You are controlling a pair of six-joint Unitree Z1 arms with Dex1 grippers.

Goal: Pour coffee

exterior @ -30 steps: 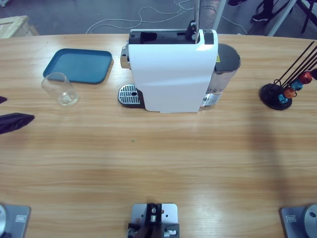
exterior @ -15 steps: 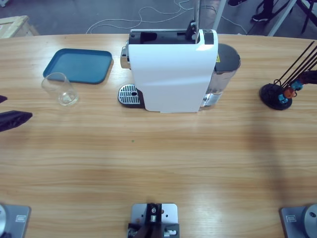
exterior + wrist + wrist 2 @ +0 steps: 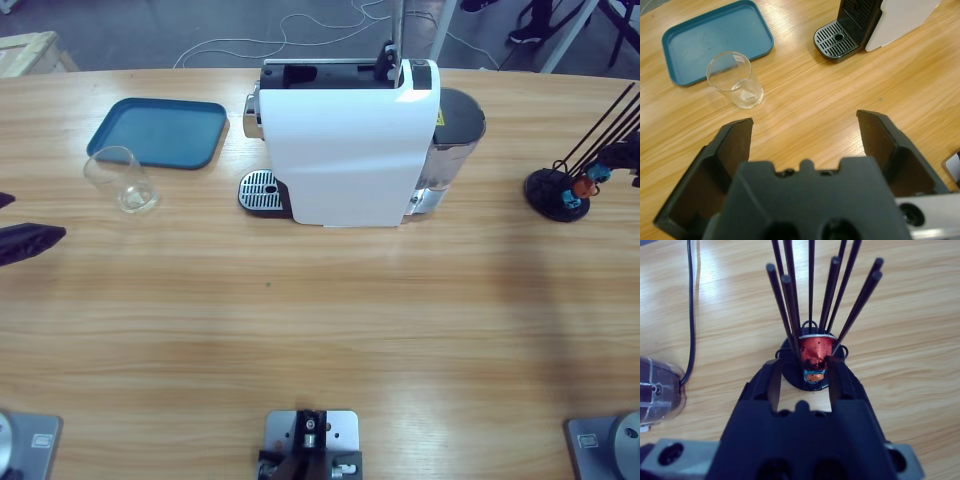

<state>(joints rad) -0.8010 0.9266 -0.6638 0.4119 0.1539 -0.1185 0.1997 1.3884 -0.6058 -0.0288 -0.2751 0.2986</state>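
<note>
A clear glass tumbler point(image 3: 122, 180) stands left of the white coffee machine point(image 3: 345, 150); no coffee shows in it. My left gripper point(image 3: 38, 216) sits at the table's left edge, open and empty. The left wrist view looks past the gripper point(image 3: 805, 120) to the tumbler point(image 3: 735, 80), well ahead of its tips. My right gripper point(image 3: 628, 152) is at the black capsule stand point(image 3: 555, 195) on the far right. In the right wrist view its jaws point(image 3: 805, 367) stand narrowly apart on either side of a red capsule point(image 3: 815, 350), with a gap on one side.
A blue tray point(image 3: 155, 130) lies behind the tumbler. The machine's drip grid point(image 3: 260, 190) faces left, and its water tank point(image 3: 455, 140) sits on the right side. Orange and blue capsules point(image 3: 575, 190) hang low on the stand. A cable point(image 3: 690, 315) trails from the tank.
The right gripper has come in from the right edge over the stand, and it now covers the red capsule in the high view. The left gripper has barely shifted.
</note>
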